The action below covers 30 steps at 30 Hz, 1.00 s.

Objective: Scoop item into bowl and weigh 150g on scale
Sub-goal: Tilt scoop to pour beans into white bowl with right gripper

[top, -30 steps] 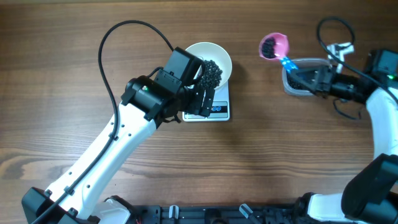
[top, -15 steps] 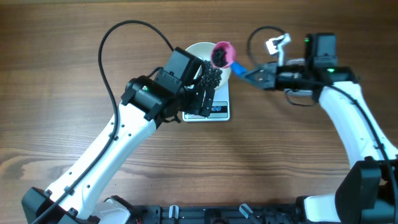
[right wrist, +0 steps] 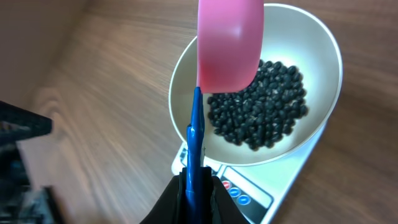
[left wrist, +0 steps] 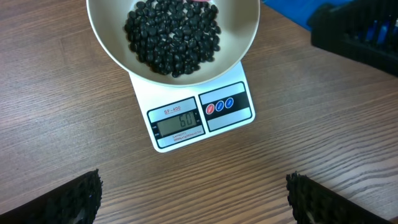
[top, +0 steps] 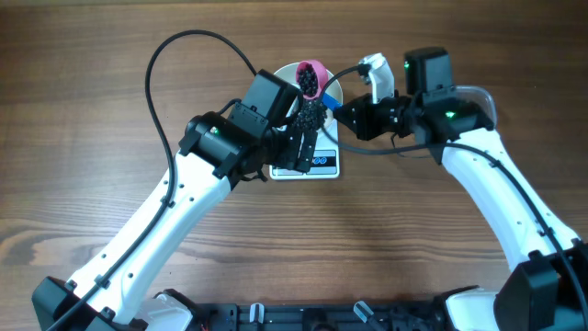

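The left gripper [left wrist: 193, 202] is hanging with its jaws spread wide and nothing between them; in its wrist view its two dark fingertips [left wrist: 62, 199] are showing at the lower corners with bare wooden table [left wrist: 93, 124] between them. Just ahead of those fingertips the scale [left wrist: 200, 118] is sitting flat, its display [left wrist: 179, 123] turned toward the gripper and showing what looks like 60. The bowl [left wrist: 112, 53] is resting on the scale's platform, farther ahead, and a heap of black pellets [left wrist: 174, 34] is lying in its bottom.

The right gripper [right wrist: 194, 196] is clenching the blue handle [right wrist: 194, 137] of the pink scoop [right wrist: 229, 43] — the handle is running straight out from between its jaws. At the far end of the handle the scoop's cup is hanging over the rim of the bowl [right wrist: 323, 43], above the pellets [right wrist: 258, 102]. From overhead the cup [top: 310, 79] is showing a dark load inside. The scale [right wrist: 249, 194] is peeking out beside and below the right fingertips.

From above, the two grippers are facing each other across the scale [top: 323, 165] — the left gripper [top: 306, 140] over its near side, the right gripper [top: 354, 118] just beside the bowl [top: 333, 92].
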### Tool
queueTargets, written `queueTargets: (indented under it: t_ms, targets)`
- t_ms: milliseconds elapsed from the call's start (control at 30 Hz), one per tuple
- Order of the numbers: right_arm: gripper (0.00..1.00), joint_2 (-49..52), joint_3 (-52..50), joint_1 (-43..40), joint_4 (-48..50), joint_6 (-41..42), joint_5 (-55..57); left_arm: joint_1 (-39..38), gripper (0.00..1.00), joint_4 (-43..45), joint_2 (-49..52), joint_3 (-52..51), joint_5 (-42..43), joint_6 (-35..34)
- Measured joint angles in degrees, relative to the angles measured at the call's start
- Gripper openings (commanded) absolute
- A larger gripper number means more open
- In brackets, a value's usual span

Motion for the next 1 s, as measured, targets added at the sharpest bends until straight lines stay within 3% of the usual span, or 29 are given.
queueTargets:
  t_ms: [433, 1000]
  targets:
    - [0.04, -3.58, 0.00, 2.21, 3.39, -9.86, 11.50, 0.00, 1.00, 0.00, 0.00, 0.00, 0.02, 0.00]
    - [0.04, -3.58, 0.00, 2.21, 2.97, -18.12, 13.11, 0.00, 1.00, 0.00, 0.00, 0.00, 0.00, 0.00]
